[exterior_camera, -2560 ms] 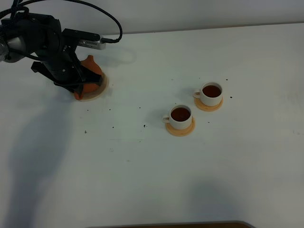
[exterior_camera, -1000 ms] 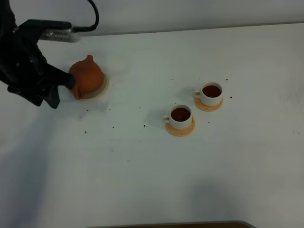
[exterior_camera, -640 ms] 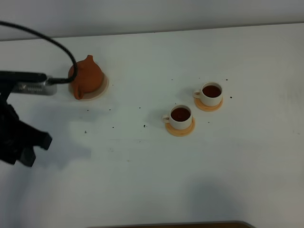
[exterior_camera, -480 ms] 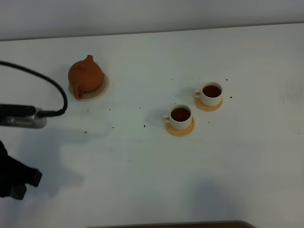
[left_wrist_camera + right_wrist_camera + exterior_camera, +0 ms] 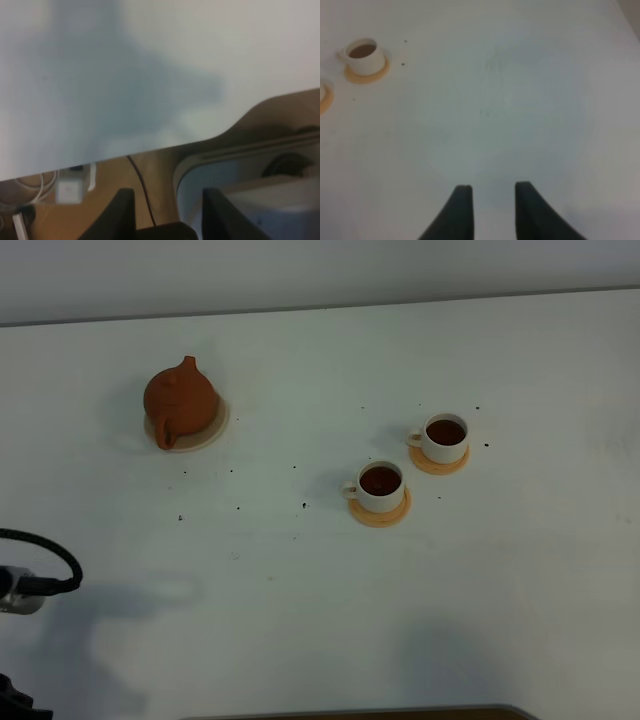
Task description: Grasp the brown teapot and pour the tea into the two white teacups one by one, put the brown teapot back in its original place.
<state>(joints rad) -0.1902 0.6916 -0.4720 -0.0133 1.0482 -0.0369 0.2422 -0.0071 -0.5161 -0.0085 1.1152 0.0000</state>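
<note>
The round orange-brown clay teapot (image 5: 181, 401) sits on its pale cream round saucer (image 5: 213, 430), at ten o'clock from both filled white ceramic teacups (image 5: 381, 485). The left gripper (image 5: 167, 210) and right gripper (image 5: 490, 202) are released and empty, the left still moving away since pouring looks complete.

Teapot on its saucer, two full cups on coasters.
The orange-brown teapot (image 5: 180, 399) sits upright, lid on, on the cream saucer (image 5: 212, 430) at far left of the surface. Well to its right, two white cups (image 5: 381, 486) (image 5: 445, 438) hold dark tea, each on an orange coaster, handles pointing left.
</note>
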